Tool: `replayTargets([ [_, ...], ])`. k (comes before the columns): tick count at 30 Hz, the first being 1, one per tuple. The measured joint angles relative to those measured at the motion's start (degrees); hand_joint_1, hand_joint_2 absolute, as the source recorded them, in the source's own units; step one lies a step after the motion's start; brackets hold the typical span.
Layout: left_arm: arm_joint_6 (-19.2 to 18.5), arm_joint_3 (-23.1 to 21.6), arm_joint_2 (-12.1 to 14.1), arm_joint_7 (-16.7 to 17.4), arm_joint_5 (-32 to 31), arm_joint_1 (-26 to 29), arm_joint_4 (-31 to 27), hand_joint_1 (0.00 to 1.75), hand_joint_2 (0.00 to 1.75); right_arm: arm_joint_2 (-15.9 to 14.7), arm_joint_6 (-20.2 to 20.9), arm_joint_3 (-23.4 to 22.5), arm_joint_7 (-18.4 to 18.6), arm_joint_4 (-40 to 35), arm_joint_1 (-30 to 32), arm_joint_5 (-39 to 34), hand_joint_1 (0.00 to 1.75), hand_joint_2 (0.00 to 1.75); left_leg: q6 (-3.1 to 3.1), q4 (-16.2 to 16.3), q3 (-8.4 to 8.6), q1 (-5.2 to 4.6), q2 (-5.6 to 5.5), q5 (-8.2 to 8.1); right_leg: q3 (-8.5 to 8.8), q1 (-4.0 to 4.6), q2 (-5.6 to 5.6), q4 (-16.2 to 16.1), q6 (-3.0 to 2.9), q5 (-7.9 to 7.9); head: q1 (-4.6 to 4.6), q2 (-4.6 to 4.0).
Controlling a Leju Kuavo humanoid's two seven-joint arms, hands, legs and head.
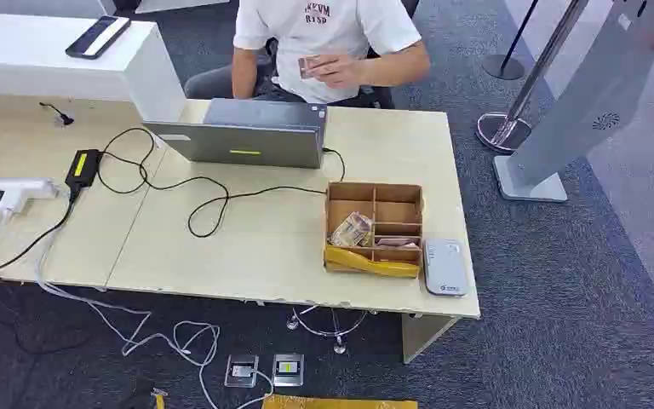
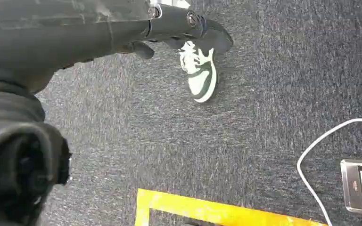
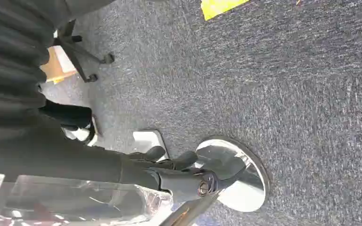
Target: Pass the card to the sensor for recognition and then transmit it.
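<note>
Cables (image 1: 149, 183) trail across the left of the desk (image 1: 247, 247) toward a laptop (image 1: 247, 136). Behind it a seated person holds the card (image 1: 308, 66) at chest height. Further right sits a wooden divided box (image 1: 375, 228), with the white sensor (image 1: 444, 267) just beside it. Left hand (image 2: 184, 28) and right hand (image 3: 188, 176) hang over the carpet, fingers loosely extended, holding nothing.

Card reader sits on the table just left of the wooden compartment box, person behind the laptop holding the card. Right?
Not quite. In the head view the card reader sits just right of the wooden compartment box, by the table edge. The person behind the laptop does hold the card.
</note>
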Motion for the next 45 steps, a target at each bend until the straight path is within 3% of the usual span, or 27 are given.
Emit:
replayTargets([
  [29,-0.50,-0.02,0.46,-0.46,-0.66,0.00,0.00,0.00,0.00,-0.07,1.18,-0.11,0.96,0.00,-0.02,-4.50,0.00,1.75,0.00,0.00,0.00,0.00,0.00,0.00,0.00,0.00,0.00,0.00,0.00,0.00,0.00,0.00],
  [30,-0.50,-0.02,0.46,-0.46,-0.66,0.02,0.00,0.00,0.00,-0.09,1.07,-0.13,0.79,0.00,-0.09,-4.61,0.00,1.75,0.00,-0.02,-0.14,0.00,-0.01,0.00,0.17,0.00,-0.01,0.04,0.01,0.02,0.00,0.00],
  [31,-0.55,-0.02,0.57,-0.94,-0.63,0.14,0.09,0.00,0.00,-0.39,-0.64,-0.17,-1.62,-0.06,-1.01,-6.87,0.00,1.75,0.03,-0.03,-0.32,0.00,0.00,0.02,0.17,0.02,-0.02,0.05,0.05,0.05,-0.02,0.00],
  [32,-0.57,-0.02,0.66,-1.45,-0.63,0.31,0.11,0.00,0.00,-1.38,-3.36,-0.59,-5.16,-0.31,-3.55,-10.34,0.00,1.75,0.00,-0.02,-0.41,-0.08,0.19,0.04,-0.07,-0.05,0.16,0.08,-0.02,0.24,0.07,0.00],
  [33,-0.63,-0.02,1.00,-1.96,-0.98,0.35,0.20,0.00,0.00,-3.20,-6.27,-1.24,-11.30,-1.13,-8.11,-13.55,0.00,1.75,0.11,-0.02,-0.61,-0.32,0.85,0.17,-0.56,-0.29,0.85,0.22,0.06,0.56,-0.15,0.00],
  [35,-0.87,-0.02,1.60,-2.32,-1.57,-0.14,0.28,0.00,0.00,-10.82,-4.86,-1.31,-16.33,-4.02,-20.17,-11.84,0.00,1.75,0.53,0.02,-0.87,-0.92,1.70,0.43,-1.38,-0.92,1.64,0.46,0.35,0.86,-0.13,0.02],
  [36,-0.94,0.00,1.75,-2.32,-1.64,-0.41,0.28,0.00,0.00,-16.37,-2.50,-0.77,-14.38,-4.64,-27.47,-9.69,0.00,1.75,0.78,0.01,-0.91,-1.24,1.56,0.58,-1.52,-1.22,1.40,0.57,0.55,0.77,-0.13,0.00],
  [37,-1.01,0.00,1.77,-2.34,-1.71,-0.67,0.28,0.00,0.00,-19.88,-1.26,-0.17,-11.46,-4.57,-33.19,-8.67,0.00,1.75,0.93,0.01,-0.97,-1.27,0.99,0.72,-1.39,-1.24,0.86,0.56,0.72,0.68,-0.07,0.00],
  [39,-1.05,0.00,1.90,-2.38,-1.86,-0.56,0.28,0.00,0.00,-24.78,-0.15,1.20,-8.26,-5.01,-41.84,-8.15,0.00,1.75,0.83,0.06,-0.76,-0.83,0.12,0.89,-0.91,-0.83,-0.03,0.21,0.65,0.70,0.07,0.00],
  [41,-1.18,-0.02,1.73,-2.40,-1.92,0.25,0.37,0.00,0.00,-26.56,-0.02,2.45,-8.15,-5.31,-44.59,-8.96,0.00,1.75,0.71,0.07,-0.66,-0.30,-0.18,0.82,-0.40,-0.31,-0.20,-0.13,0.61,0.73,0.07,0.00],
  [45,-1.20,0.00,1.33,-2.51,-2.10,-0.02,0.37,0.00,0.00,-27.71,-0.31,4.28,-7.89,-5.42,-42.42,-11.32,0.00,1.75,0.70,0.06,-0.84,-0.34,-0.62,0.80,-0.45,-0.32,-0.69,-0.15,0.57,0.67,-0.07,0.00],
])
